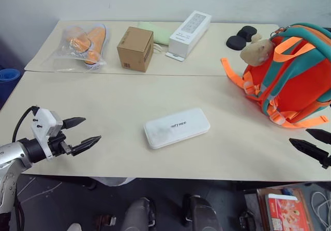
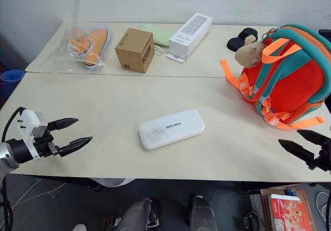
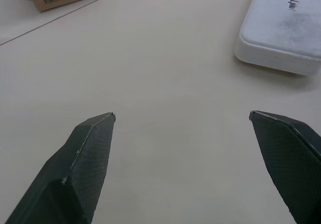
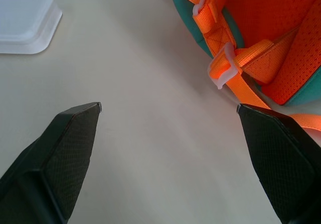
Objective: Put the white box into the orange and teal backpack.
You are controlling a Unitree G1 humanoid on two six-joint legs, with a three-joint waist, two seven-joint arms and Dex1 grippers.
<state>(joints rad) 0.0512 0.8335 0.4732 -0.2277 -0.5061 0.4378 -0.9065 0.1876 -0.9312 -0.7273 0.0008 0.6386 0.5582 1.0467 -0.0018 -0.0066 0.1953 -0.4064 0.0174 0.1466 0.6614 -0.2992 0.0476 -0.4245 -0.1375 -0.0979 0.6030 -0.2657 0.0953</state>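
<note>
The white box (image 1: 177, 127) lies flat near the middle of the cream surface (image 1: 103, 101), toward its near edge, with its long axis running from near-left to far-right at a slight slant. It sits between the two arms. The left gripper (image 1: 85, 133) hovers at the near-left edge with its black fingers (image 3: 88, 153) spread wide and empty, pointing right toward the box's short end. The right gripper (image 2: 300, 144) hangs at the near-right edge, fingers likewise spread and holding nothing, just in front of the orange and teal backpack (image 1: 295, 75). Neither touches the box; the left looks nearer to it than the right, and I judge the left better lined up with it.

The box is a smooth, hard-looking shell with rounded corners and small dark lettering on top — probably slick, and wide across for a pinch. The backpack is soft fabric, rounded, standing on the right with orange webbing straps (image 4: 235, 63) trailing onto the surface and a tan plush toy (image 1: 257, 51) at its top. Whether its opening is unzipped cannot be told.
</note>
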